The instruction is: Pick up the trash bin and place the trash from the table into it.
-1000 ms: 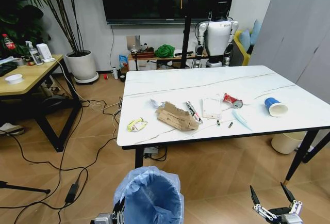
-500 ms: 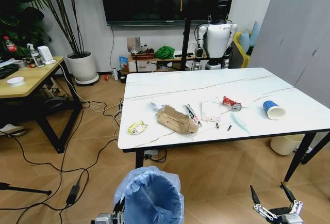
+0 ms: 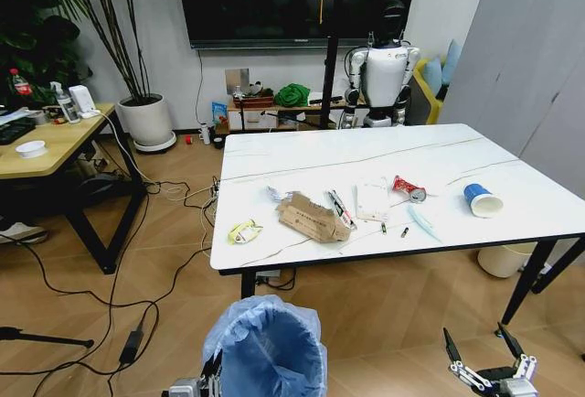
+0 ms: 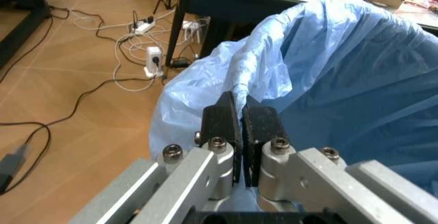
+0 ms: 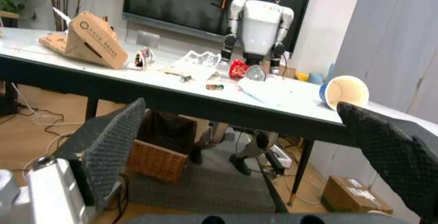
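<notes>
While the left tool (image 4: 239,112) pinches it, trash bin's (image 3: 265,347) blue liner crinkles.

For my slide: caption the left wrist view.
Left end effector shut on the trash bin's blue bag rim.

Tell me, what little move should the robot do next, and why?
Probably roll a bit closer to the table. The left end effector is shut on the trash bin, held low in front, and the right end effector is open and low. The trash lies on the table, apparently beyond either end effector, so closing the gap looks sensible.
</notes>
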Tool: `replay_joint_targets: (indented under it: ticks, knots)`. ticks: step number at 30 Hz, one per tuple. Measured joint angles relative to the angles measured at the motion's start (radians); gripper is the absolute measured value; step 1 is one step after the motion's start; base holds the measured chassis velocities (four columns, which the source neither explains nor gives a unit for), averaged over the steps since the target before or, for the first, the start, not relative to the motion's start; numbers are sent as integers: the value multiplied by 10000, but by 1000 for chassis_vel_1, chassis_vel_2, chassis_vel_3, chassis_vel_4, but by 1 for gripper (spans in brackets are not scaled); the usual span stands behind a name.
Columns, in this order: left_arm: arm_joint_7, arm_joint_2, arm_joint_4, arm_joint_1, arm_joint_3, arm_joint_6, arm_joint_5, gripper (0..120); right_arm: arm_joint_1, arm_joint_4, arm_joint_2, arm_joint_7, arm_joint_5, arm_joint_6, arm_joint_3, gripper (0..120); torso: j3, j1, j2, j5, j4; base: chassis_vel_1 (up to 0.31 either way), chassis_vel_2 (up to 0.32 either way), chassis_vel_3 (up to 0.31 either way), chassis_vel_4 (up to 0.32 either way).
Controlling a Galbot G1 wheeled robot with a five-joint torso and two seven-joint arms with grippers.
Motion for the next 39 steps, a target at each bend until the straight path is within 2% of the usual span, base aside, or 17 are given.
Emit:
replay_joint_targets:
  ticks: [17,27,31,39]
  knots:
    - [-149,-10,70,64,136,-193,47,0,-49,19,4,-36,2,10,-14,100,434,465,904,0,0,0,0,0,0]
    - [-188,-6,141,23,132,-282,223,0,-37,21,-7,-39,15,13,-24,100,447,479,927,0,0,0,0,0,0]
    - [-235,30,42,57,260,-97,-121,0,-99,189,-87,-41,31,-8,-109,100,437,469,906,1,0,0,0,0,0]
    - [-402,206,-447,321,392,390,-893,0,-230,1330,-1054,473,105,-577,-355,100,418,446,866,4,2,0,0,0,0]
